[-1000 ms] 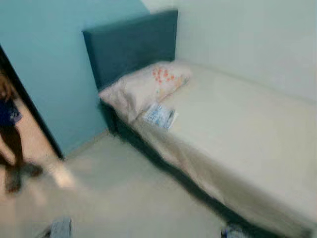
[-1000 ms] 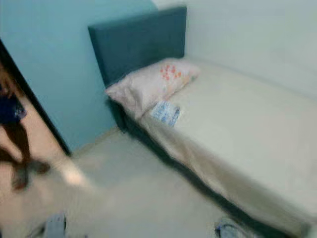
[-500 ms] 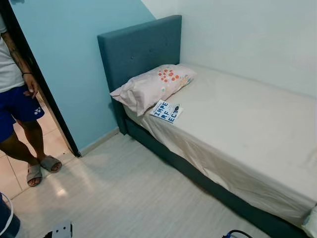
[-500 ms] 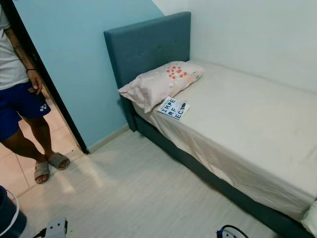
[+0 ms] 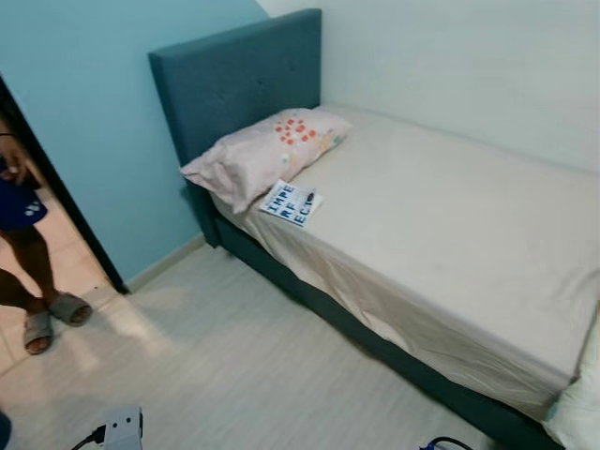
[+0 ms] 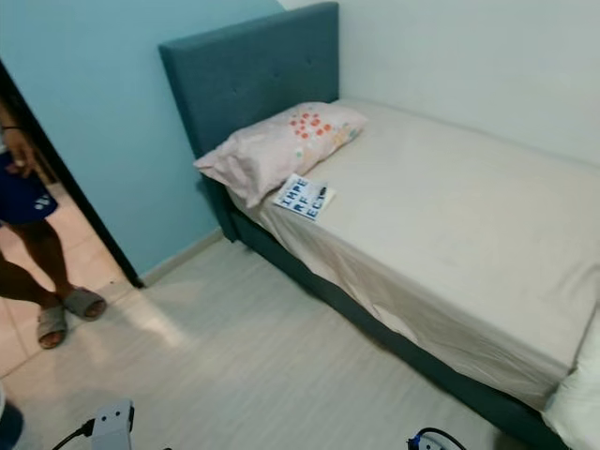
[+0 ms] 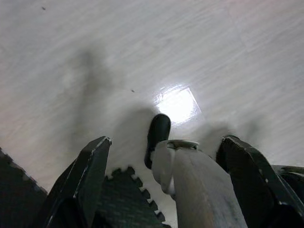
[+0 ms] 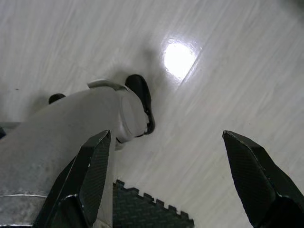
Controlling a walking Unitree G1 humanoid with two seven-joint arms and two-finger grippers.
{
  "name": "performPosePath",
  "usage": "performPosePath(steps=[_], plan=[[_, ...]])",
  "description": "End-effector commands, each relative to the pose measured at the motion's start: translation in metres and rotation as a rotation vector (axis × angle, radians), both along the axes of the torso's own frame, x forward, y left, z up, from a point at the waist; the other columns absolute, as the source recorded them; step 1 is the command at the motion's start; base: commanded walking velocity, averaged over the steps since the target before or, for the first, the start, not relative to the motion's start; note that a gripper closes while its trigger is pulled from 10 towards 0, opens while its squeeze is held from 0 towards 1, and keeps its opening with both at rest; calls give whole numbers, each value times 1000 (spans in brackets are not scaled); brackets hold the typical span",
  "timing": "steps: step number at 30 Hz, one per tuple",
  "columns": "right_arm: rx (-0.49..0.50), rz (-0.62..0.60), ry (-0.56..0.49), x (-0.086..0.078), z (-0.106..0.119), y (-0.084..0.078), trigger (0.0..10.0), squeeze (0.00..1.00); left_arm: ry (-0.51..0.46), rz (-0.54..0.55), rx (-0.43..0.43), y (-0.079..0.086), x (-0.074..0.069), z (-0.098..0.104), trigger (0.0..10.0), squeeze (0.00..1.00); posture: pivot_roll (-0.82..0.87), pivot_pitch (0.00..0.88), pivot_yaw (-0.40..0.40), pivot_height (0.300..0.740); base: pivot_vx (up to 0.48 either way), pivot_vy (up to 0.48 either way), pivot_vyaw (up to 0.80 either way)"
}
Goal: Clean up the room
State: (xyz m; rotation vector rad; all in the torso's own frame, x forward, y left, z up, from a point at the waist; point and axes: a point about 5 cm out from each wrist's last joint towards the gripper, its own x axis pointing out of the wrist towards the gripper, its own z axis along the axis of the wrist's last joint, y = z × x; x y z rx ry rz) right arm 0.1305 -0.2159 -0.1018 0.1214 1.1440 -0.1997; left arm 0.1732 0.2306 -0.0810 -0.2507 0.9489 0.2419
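The card is lying on the bed beside the pillow, far from both hanging grippers, left gripper and right gripper, each spread wide and holding nothing. It is showing white with blue letters.

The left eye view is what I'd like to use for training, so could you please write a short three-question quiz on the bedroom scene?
1. True or false: the pillow lies at the headboard end of the bed.
2. Multiple choice: where is the printed blue-and-white card? A) on the floor B) on the sheet beside the pillow C) on top of the pillow
3. Fill in: a person's sandalled feet stand in the ____, at the robot's left.

Key: 1 true; 2 B; 3 doorway.
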Motion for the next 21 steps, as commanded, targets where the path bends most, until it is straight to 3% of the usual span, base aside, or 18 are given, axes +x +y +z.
performPosePath(steps=[1,16,19,21], plan=[[18,0,18,-4,-3,7,10000,0,27,-10,13,4,-6,-2,10000,0,-66,53,39,740,0,0,0],[18,11,32,-9,-4,9,10000,0,30,0,40,11,-8,-1,10000,0,-76,69,45,740,0,0,0],[0,10,36,-10,-3,0,10000,0,14,87,20,12,-8,-1,10000,0,-62,57,50,740,0,0,0],[-19,4,38,-10,-2,-5,10000,0,10,69,29,13,-6,0,10000,0,-62,53,62,740,0,0,0]])
